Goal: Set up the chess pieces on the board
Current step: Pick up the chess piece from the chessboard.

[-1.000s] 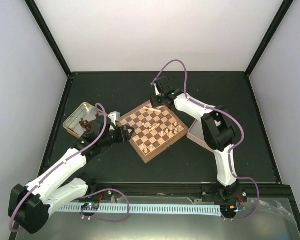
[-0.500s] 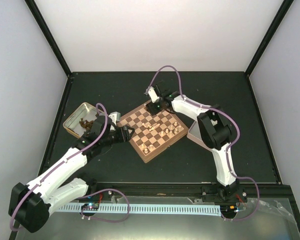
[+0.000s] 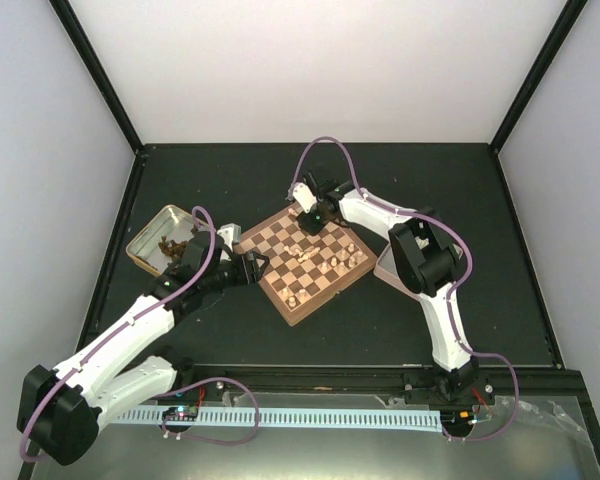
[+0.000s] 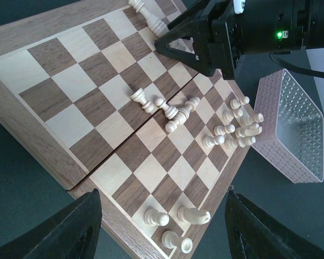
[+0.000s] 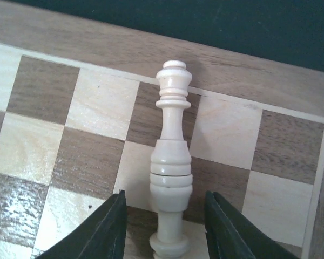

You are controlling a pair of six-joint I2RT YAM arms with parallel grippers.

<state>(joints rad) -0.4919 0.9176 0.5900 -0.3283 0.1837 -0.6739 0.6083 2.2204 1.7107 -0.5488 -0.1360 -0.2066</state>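
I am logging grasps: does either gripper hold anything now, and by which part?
Nothing is held yet. The right gripper straddles the lower body of a lying cream chess piece, gaps showing both sides. The left gripper is open, empty.

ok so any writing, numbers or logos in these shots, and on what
No readable text anywhere.
The board, chess pieces, metal tin and pink tray show no print.
The white patch at the top edge of the left wrist view is cut off and too blurred to read.
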